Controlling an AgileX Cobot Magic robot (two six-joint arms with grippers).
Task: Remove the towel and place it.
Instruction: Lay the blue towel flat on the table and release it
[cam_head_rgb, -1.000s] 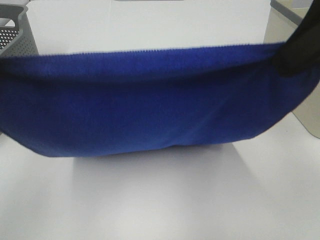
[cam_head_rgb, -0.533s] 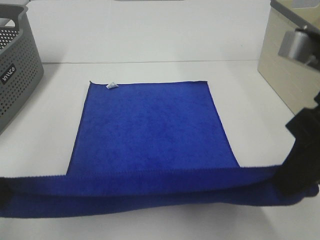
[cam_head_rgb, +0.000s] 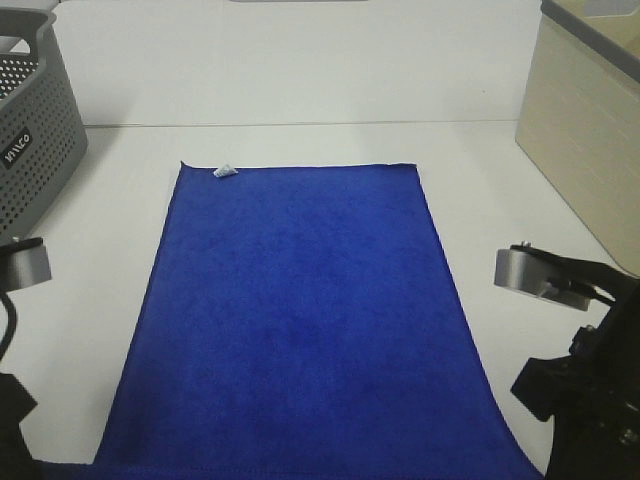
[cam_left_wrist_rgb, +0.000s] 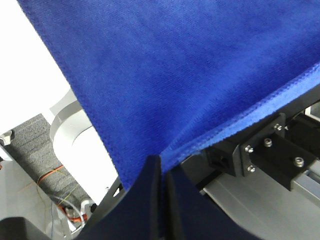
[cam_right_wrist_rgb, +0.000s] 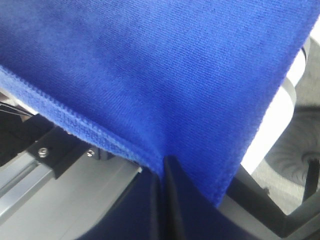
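the towel (cam_head_rgb: 300, 310) is spread smooth over the white table (cam_head_rgb: 500, 180), its far part lying flat and its near edge still held up above the table top, a deep blue rectangle with its long sides running away from the robot; its far edge is straight, and its near edge runs out of the high view. a small white tag (cam_head_rgb: 224, 171) sits at the towel's far left corner. at the towel's near left corner the left gripper (cam_left_wrist_rgb: 164, 172) is pressed fully together with the cloth pinched between its 2 dark fingers – the stitched hem runs off from the pinch point and the blue fabric fans out from it. at the towel's near right corner the right gripper (cam_right_wrist_rgb: 164, 170) is closed the same way, its 2 fingers squeezed tight on the hem, with the cloth running away from them. in the high view the left arm (cam_head_rgb: 15, 420) shows just beside the towel's near left side and the right arm (cam_head_rgb: 590, 400) near its near right side, each carrying a silver round part; the fingertips themselves are out of that view. beyond the towel's far left corner, well apart from it, stands a grey perforated basket (cam_head_rgb: 35, 140). off the towel's far right corner, also well apart, stands a beige box (cam_head_rgb: 585, 140) – only part of it is in view.
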